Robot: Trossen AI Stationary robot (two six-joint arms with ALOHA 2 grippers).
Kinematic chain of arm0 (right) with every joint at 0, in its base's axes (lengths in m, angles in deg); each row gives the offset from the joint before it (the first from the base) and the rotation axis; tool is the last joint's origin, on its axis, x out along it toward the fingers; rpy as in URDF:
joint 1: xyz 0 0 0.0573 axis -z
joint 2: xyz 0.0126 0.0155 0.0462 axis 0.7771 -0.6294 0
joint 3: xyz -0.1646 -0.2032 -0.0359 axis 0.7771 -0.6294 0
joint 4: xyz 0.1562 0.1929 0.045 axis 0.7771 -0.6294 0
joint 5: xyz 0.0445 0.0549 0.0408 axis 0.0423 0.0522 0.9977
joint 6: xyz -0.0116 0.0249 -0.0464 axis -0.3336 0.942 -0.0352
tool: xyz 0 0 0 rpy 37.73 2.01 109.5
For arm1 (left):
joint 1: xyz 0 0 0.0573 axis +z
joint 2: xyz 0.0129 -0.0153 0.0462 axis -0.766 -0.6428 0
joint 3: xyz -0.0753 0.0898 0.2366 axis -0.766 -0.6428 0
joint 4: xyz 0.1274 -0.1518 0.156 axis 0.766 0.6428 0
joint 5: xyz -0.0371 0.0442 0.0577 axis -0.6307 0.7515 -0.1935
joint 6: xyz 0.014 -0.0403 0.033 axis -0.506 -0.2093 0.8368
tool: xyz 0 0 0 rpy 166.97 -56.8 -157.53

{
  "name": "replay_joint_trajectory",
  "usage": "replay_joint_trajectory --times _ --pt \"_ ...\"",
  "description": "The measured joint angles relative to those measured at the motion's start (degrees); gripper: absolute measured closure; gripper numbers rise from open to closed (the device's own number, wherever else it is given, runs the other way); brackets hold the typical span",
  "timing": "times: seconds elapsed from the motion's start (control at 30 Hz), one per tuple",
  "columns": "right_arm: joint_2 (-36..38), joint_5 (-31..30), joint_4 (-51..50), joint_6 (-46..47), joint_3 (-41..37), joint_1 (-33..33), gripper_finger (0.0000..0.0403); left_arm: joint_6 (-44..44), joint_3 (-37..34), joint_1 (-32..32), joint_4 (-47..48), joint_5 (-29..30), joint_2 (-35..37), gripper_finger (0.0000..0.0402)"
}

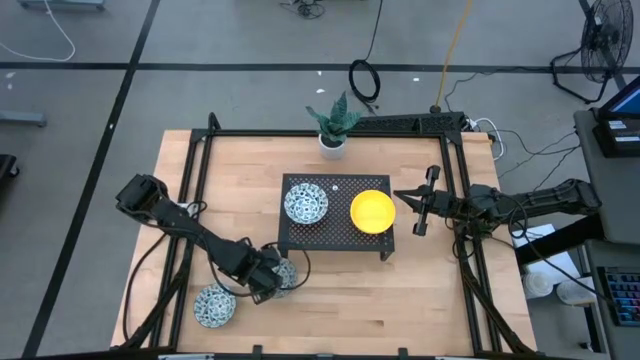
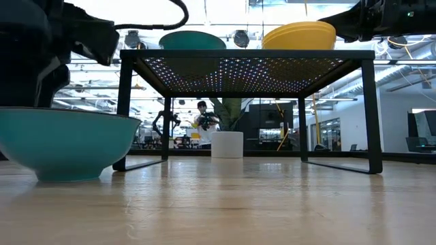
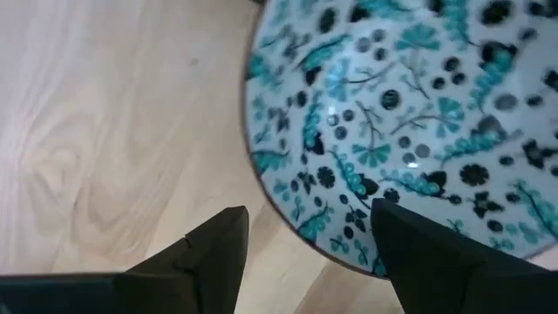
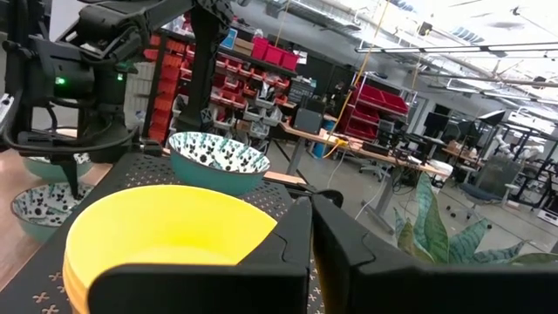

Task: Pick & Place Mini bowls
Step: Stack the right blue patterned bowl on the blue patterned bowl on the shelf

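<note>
A white mini bowl with a blue-green pattern (image 3: 401, 113) sits on its foot on the wooden table (image 1: 400, 300), just in front of the black rack (image 1: 335, 238). My left gripper (image 3: 309, 214) hangs open above that bowl's rim, pointing down, with one finger over the inside and one over bare wood. A second patterned bowl (image 1: 214, 305) sits on the table nearer the left front corner. A patterned bowl (image 1: 305, 203) and a yellow bowl (image 1: 372, 211) stand on the rack, more yellow rims showing under the yellow one. My right gripper (image 1: 420, 210) waits shut beside the rack's right end.
A white pot with a green plant (image 1: 332, 143) stands behind the rack at the far edge. Black frame rails (image 1: 462, 200) run along the table's sides. The rack top stands on thin legs (image 2: 368, 116). Bare wood lies along the front right.
</note>
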Motion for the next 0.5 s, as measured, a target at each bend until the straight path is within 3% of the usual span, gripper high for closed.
replay_joint_trajectory --times 0.5 --pt "0.0 0.0 -0.1 0.02 0.0 0.0 0.0403 -9.63 0.0 4.81 -2.16 0.73 0.02 0.0158"
